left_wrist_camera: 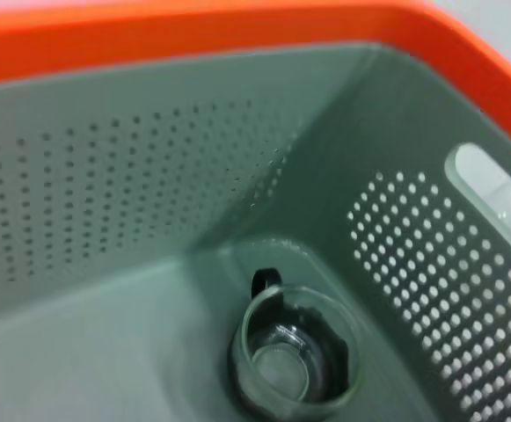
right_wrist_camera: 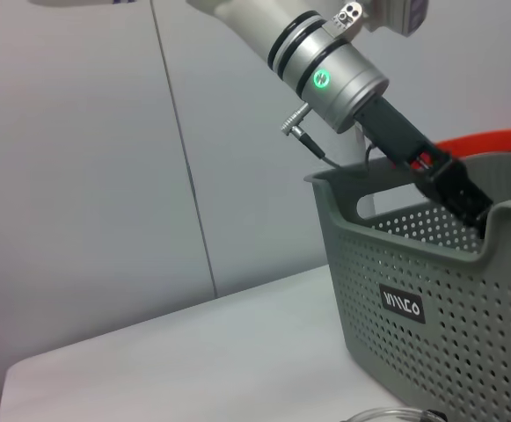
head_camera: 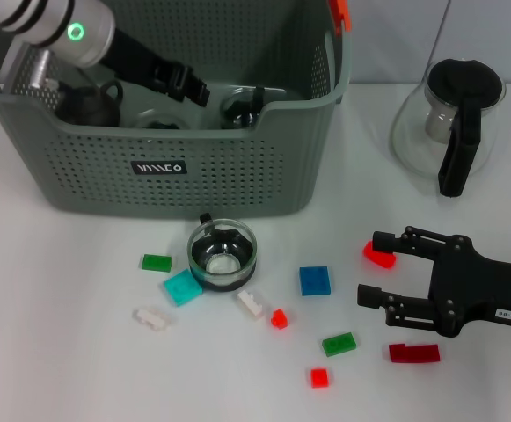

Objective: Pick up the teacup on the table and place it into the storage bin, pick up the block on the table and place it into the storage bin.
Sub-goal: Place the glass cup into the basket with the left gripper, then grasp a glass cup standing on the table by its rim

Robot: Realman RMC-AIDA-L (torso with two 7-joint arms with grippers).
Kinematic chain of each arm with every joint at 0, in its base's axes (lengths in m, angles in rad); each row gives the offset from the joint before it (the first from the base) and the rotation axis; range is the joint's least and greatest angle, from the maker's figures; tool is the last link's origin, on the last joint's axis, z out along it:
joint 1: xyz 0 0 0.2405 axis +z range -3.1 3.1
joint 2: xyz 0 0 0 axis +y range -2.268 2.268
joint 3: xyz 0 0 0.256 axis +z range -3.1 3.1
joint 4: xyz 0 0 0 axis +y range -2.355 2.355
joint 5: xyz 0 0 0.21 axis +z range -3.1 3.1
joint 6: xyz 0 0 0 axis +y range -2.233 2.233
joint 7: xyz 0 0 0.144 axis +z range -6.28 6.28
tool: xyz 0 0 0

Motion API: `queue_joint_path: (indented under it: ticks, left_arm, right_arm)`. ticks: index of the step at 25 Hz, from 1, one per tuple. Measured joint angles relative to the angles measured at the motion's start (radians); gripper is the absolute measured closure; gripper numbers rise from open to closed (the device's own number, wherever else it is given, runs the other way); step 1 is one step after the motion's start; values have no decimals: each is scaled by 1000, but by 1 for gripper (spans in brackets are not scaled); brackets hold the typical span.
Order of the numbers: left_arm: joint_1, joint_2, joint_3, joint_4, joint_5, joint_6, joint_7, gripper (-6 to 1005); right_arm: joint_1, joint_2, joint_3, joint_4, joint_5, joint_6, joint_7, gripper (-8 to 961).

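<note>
The left pincer (head_camera: 189, 88) reaches down inside the bin (head_camera: 185, 189) at the far left; whether its fingers are apart cannot be told. A glass teacup (left_wrist_camera: 295, 356) sits in a corner of the bin's floor. Another teacup (head_camera: 222, 253) stands on the surface (head_camera: 62, 369) just in front of the bin, among scattered blocks, a blue one (head_camera: 315, 280) to its right. The right pincer (head_camera: 374, 275) hovers near right, spread wide, beside a red block (head_camera: 379, 255).
</note>
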Motion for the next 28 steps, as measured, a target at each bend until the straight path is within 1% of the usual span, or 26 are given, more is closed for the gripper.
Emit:
queue_joint_path:
  ticks: [1, 3, 4, 7, 9, 11, 12, 13, 15, 16, 20, 22, 24, 28]
  left_arm:
    - [0, 0, 0, 0, 0, 0, 0, 710]
    - [27, -8, -28, 57, -43, 26, 28, 591]
    - [66, -20, -74, 128, -116, 71, 82, 532]
    - [153, -36, -176, 230, -345, 221, 266, 507]
    - [214, -40, -229, 249, -492, 355, 407, 490]
    - [265, -43, -273, 250, -573, 466, 507, 473]
    - [282, -45, -288, 250, -585, 498, 537, 465]
    - [322, -52, -318, 248, -599, 572, 617, 457]
    - [366, -63, -333, 249, -594, 638, 710, 440]
    - [396, -73, -333, 252, -575, 671, 768, 441]
    - [473, -110, -318, 270, -464, 716, 920, 445]
    - [494, -125, -293, 273, -398, 714, 971, 448]
    - [502, -136, -261, 274, -343, 701, 995, 450]
    - [495, -153, -180, 290, -253, 653, 977, 452]
  right_arm:
    - [0, 0, 0, 0, 0, 0, 0, 133]
    - [0, 0, 0, 0, 0, 0, 0, 133]
    - [0, 0, 0, 0, 0, 0, 0, 133]
    - [-1, -1, 1, 1, 0, 0, 0, 133]
    - [-2, -1, 1, 1, 0, 0, 0, 133]
    - [-2, -2, 1, 1, 0, 0, 1, 133]
    - [-2, -1, 1, 1, 0, 0, 1, 133]
    - [-2, -2, 1, 1, 0, -1, 1, 133]
    - [-1, -2, 0, 1, 0, 0, 2, 133]
    - [-1, -2, 1, 1, 0, 2, 5, 133]
    - [6, -4, 2, 2, -1, 6, 19, 133]
    - [7, -4, 2, 2, -1, 6, 20, 133]
    - [8, -6, 2, 2, -1, 6, 23, 133]
    - [10, -7, 2, 2, -2, 6, 29, 133]
